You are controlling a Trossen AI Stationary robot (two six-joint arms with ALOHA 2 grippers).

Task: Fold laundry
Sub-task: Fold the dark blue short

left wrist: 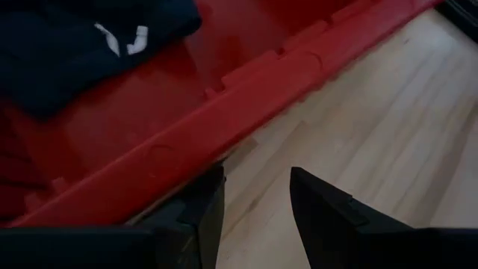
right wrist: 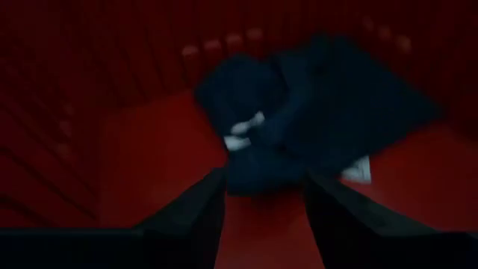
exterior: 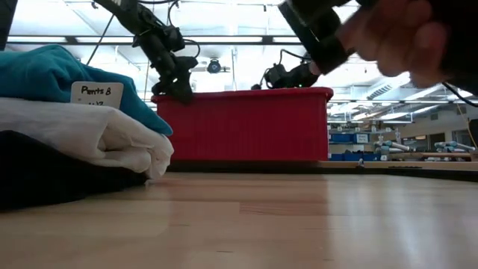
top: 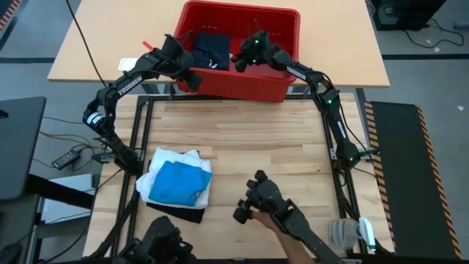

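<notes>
1. Right gripper [top: 240,64] hangs inside the basket [top: 286,18], jaws parted, nothing held. The dark garment [right wrist: 299,127] lies just ahead of and below its fingertips, crumpled on the basket floor. Risk: a descent here pinches only a top fold, so the piece comes up bunched and hard to flatten.
2. The basket wall stands close beside that gripper. Risk: lifting at an angle drags cloth or a finger over the rim [left wrist: 246,82] and tips or shifts the basket.
3. Left gripper [top: 192,79] hovers outside the basket's front rim, over the table [top: 256,139], jaws parted, empty. Rim is just ahead of its fingers [left wrist: 321,202]. Risk: a forward reach knocks the rim before clearing it.
4. Both arms crowd the same basket. Risk: they collide if both go for the garment.
5. Folded stack, blue piece [top: 176,183] on white shirt [top: 192,158] on black garment [top: 179,214], sits well behind the left gripper, near the table's front edge. Risk: a swung garment brushes it apart.
6. A person's hand [exterior: 403,37] holds a control handle [top: 256,196] over the table. Risk: a returning arm meets it.
</notes>
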